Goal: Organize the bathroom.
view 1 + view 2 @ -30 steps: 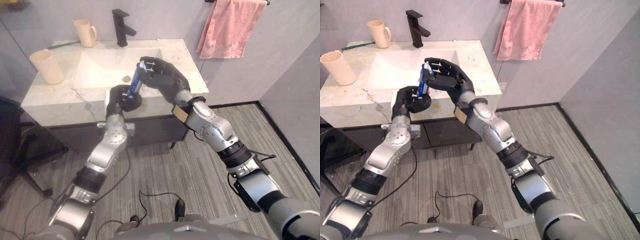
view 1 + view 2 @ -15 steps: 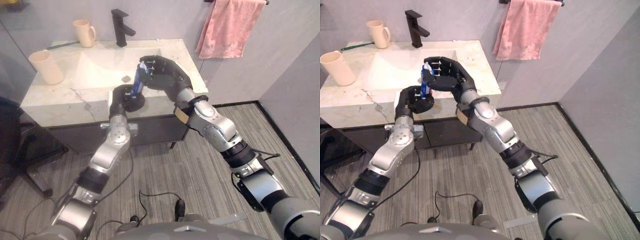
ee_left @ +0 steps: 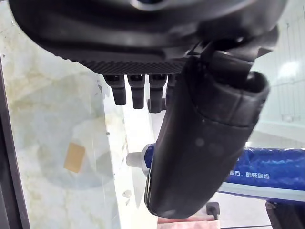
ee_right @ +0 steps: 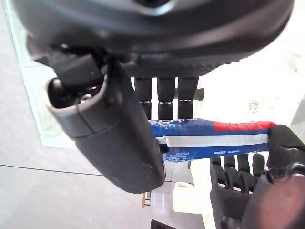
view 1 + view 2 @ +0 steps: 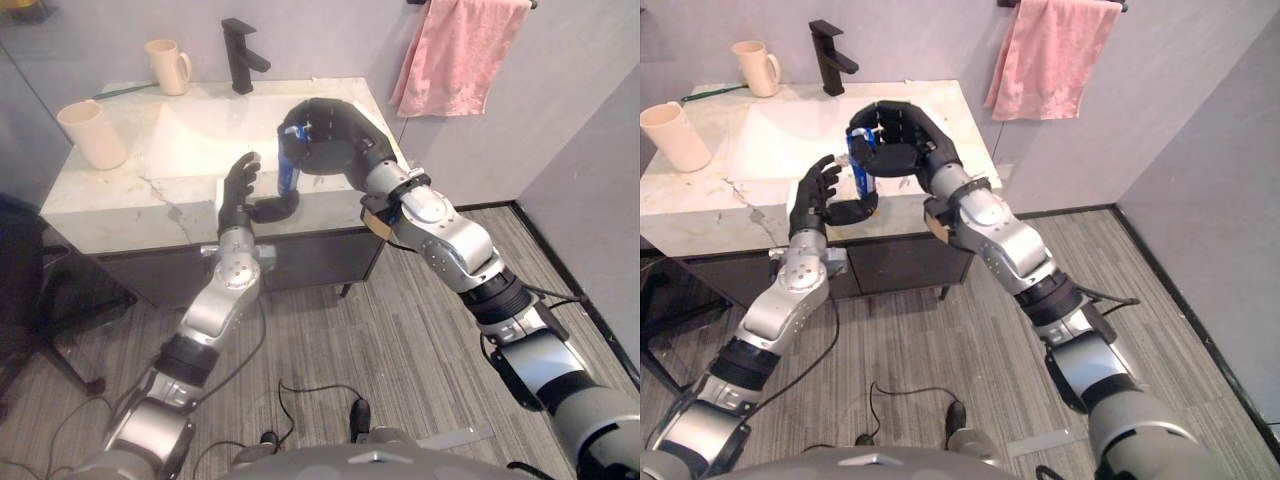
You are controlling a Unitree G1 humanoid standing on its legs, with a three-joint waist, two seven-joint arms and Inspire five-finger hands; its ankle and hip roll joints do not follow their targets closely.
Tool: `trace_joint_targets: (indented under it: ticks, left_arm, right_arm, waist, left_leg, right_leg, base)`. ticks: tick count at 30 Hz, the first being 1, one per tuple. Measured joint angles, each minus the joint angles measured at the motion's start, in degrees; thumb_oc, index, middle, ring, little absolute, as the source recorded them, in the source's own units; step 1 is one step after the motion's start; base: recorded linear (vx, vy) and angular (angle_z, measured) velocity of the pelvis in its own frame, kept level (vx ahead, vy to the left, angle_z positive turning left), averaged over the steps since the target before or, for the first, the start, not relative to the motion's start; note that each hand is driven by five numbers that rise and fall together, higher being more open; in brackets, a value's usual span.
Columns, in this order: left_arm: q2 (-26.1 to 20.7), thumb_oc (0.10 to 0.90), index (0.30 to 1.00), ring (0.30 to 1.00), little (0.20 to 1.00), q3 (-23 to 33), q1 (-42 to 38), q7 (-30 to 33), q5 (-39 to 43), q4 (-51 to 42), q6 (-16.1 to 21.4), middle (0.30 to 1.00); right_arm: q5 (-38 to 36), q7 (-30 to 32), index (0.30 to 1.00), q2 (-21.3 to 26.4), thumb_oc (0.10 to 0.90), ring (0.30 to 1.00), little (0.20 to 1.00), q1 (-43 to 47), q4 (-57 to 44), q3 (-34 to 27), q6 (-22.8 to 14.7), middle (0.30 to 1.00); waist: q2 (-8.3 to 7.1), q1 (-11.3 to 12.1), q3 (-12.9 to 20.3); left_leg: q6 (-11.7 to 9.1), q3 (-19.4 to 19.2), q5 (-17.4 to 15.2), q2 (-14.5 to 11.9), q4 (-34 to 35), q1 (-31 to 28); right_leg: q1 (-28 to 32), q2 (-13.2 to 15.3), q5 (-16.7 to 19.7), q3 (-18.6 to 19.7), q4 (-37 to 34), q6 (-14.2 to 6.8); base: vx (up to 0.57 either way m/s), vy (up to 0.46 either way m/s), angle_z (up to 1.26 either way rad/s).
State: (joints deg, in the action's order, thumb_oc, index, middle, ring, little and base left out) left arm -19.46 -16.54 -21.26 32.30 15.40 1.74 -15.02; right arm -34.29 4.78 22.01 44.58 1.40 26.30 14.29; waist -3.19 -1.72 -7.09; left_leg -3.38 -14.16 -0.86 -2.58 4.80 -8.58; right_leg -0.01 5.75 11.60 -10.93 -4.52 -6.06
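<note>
- Cups first, at the upper left of the head views: a plain beige tumbler (image 5: 92, 133) stands at the left end of a pale veined marble countertop (image 5: 120, 195), and a cream mug (image 5: 168, 66) with a handle stands at the back edge, with a thin green stick (image 5: 125, 90) lying beside it.
- A matte black, square-bodied faucet (image 5: 243, 54) rises behind the shallow rectangular basin (image 5: 215, 130) set into the marble.
- Left hand (image 5: 240, 192), dark and ribbed, is at the counter's front edge in the centre-left of the frame; its fingers (image 5: 243, 170) point up, straight and spread, and its thumb reaches right, under the lower end of the tube.
- The left wrist view shows the thumb crossing in front of the tube near its white cap; whether it touches cannot be told.
- A blue toothpaste tube (image 5: 859, 162), glossy with a white and red band, stands nearly upright above the counter's front edge, just right of the left hand.
- Right hand (image 5: 335, 140), centre frame, has its fingers and thumb curled around the tube's upper part, gripping it.
- A pink terry towel (image 5: 455, 55) hangs from a dark rail on the grey wall at the upper right.
</note>
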Motion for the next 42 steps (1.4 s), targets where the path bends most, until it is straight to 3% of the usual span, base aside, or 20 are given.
trace_joint_targets:
  ticks: [13, 20, 24, 26, 28, 31, 36, 37, 39, 40, 41, 42]
  left_arm:
    - [0.42, 0.8, 0.9, 0.9, 0.9, -0.49, 0.0, -0.16, 0.75, 0.04, -0.02, 0.9]
    - [0.39, 0.8, 0.9, 0.9, 0.9, -0.42, 0.41, 0.83, 0.75, 0.03, 0.0, 0.9]
    - [1.07, 0.8, 0.9, 0.9, 0.9, -0.41, 0.59, 0.43, 0.78, 0.03, 0.01, 0.9]
    - [1.5, 0.8, 0.9, 0.9, 0.9, -0.53, 0.5, -1.21, 1.04, 0.02, 0.02, 0.9]
    - [0.98, 0.8, 0.9, 0.9, 0.9, -0.51, 0.74, -2.03, 1.47, 0.05, 0.02, 0.9]
    - [-0.66, 0.8, 0.9, 0.9, 0.9, -0.13, 0.69, -3.87, 2.23, -0.02, 0.03, 0.9]
    - [-1.73, 0.8, 0.9, 0.9, 0.9, 2.47, 1.7, -4.58, 2.3, -0.07, 0.28, 0.9]
    - [-1.37, 0.8, 0.9, 0.9, 0.9, 2.68, 2.14, -5.29, 2.27, -0.07, 1.12, 0.9]
    - [-0.86, 0.8, 0.9, 0.9, 0.9, 2.75, 3.36, -6.53, 2.26, -1.18, 1.54, 0.9]
    - [-0.83, 0.8, 0.9, 0.9, 0.9, 2.44, 4.14, -6.8, 2.23, -2.23, 1.59, 0.9]
    - [-0.83, 0.8, 0.9, 0.9, 0.9, 1.35, 4.29, -6.84, 2.2, -2.42, 1.59, 0.9]
    - [-1.19, 0.8, 0.9, 0.9, 0.9, 0.39, 4.45, -6.97, 2.2, -2.41, 1.58, 0.9]
  right_arm:
    - [0.35, -3.84, 0.3, 0.57, 0.4, 0.3, 0.3, 3.45, -2.24, 0.09, -0.1, 0.3]
    - [2.62, -3.96, 0.3, 0.73, 0.4, 0.3, 0.3, 6.57, -2.37, 0.08, -3.17, 0.3]
    - [4.86, -2.95, 0.3, 3.31, 0.4, 0.3, 0.3, 6.94, -4.69, -0.27, -3.97, 0.3]
    - [7.13, -2.21, 0.3, 6.19, 0.4, 0.3, 0.3, 7.01, -4.99, -0.85, -3.96, 0.3]
    - [8.81, -1.3, 0.3, 7.51, 0.4, 0.3, 0.3, 7.11, -4.95, -1.66, -3.95, 0.3]
    - [9.3, -0.29, 0.3, 8.38, 0.4, 0.3, 0.3, 7.95, -4.95, -2.83, -3.96, 0.3]
    - [9.33, 0.47, 0.3, 9.6, 0.4, 0.3, 0.3, 9.2, -4.98, -2.85, -5.26, 0.3]
    - [10.09, 1.04, 0.3, 9.79, 0.4, 0.3, 0.3, 9.28, -5.03, -3.0, -5.54, 0.3]
    - [11.48, 1.35, 0.3, 11.11, 0.4, 0.3, 0.3, 9.7, -5.03, -3.04, -5.57, 0.3]
    - [11.43, 1.57, 0.3, 12.04, 0.4, 0.3, 0.3, 9.73, -5.29, -3.26, -5.65, 0.3]
    - [11.86, 2.0, 0.3, 13.06, 0.4, 0.3, 0.3, 9.73, -5.32, -3.32, -5.79, 0.3]
    - [13.57, 2.07, 0.3, 13.4, 0.4, 0.3, 0.3, 9.74, -5.22, -3.48, -6.3, 0.3]
  waist:
    - [-0.02, 0.02, 0.01]
    - [-0.03, 0.09, 0.02]
    - [0.13, -0.73, -0.08]
    - [0.23, -2.33, -0.13]
    - [0.25, -1.67, -0.15]
    - [0.23, -1.53, -0.15]
    - [-0.97, 1.31, -0.3]
    - [-0.71, 1.42, -0.53]
    - [-0.52, 1.51, -0.84]
    - [-0.1, 1.32, -1.12]
    - [-0.04, 0.86, -1.21]
    - [-0.57, 1.06, -1.7]
  left_leg:
    - [0.0, 0.21, 0.0, -0.02, 0.0, 0.1]
    - [0.03, 1.02, 0.02, -0.1, -0.01, 0.42]
    - [-0.03, 6.54, 0.17, -0.99, -2.31, 3.74]
    - [-0.13, 12.34, 1.38, -1.22, -2.97, 6.06]
    - [-0.36, 15.59, 2.81, -1.41, -2.54, 6.9]
    - [-0.95, 20.54, 4.7, -1.43, -2.39, 9.25]
    - [-1.75, 22.52, 10.17, -3.1, -2.72, 12.49]
    - [-2.62, 23.95, 13.24, -3.6, -3.05, 14.22]
    - [-2.14, 22.51, 13.78, -4.98, -3.17, 15.72]
    - [-1.26, 19.9, 13.82, -6.09, -3.24, 16.7]
    - [0.09, 17.32, 12.59, -6.59, -3.73, 17.92]
    - [1.15, 16.44, 8.87, -6.48, -3.96, 18.28]
  right_leg:
    - [0.01, 0.0, 0.0, -0.14, 0.0, 0.0]
    - [0.17, 0.02, 0.0, -0.45, 0.01, 0.0]
    - [0.57, -0.03, -0.2, 1.65, 0.65, 0.15]
    - [1.04, -0.18, -1.87, 6.29, 2.61, 2.08]
    - [1.53, -0.2, -4.19, 9.76, 3.98, 1.02]
    - [4.23, -0.32, -8.2, 9.98, 3.17, 0.99]
    - [6.78, -3.06, -12.98, 9.52, 0.35, -0.69]
    - [7.11, -4.68, -13.47, 8.55, 0.05, 0.16]
    - [7.12, -7.29, -13.86, 6.9, 0.08, 2.24]
    - [7.08, -8.81, -14.35, 5.31, 0.91, 3.59]
    - [7.05, -9.2, -14.59, 2.33, 1.13, 5.08]
    - [6.94, -9.29, -14.86, 0.37, 1.57, 5.97]
  base:
    - [0.0, 0.0, 0.0]
    - [-0.03, -0.04, 0.06]
    - [-0.06, -0.164, 0.6]
    - [-0.08, -0.199, 1.49]
    - [-0.13, -0.241, 1.26]
    - [-0.16, -0.266, 1.18]
    - [-0.23, -0.32, 0.82]
    - [-0.22, -0.202, 1.05]
    - [-0.25, -0.165, 1.05]
    - [-0.26, -0.094, 1.12]
    - [-0.28, -0.093, 1.28]
    - [-0.2, -0.036, 0.95]
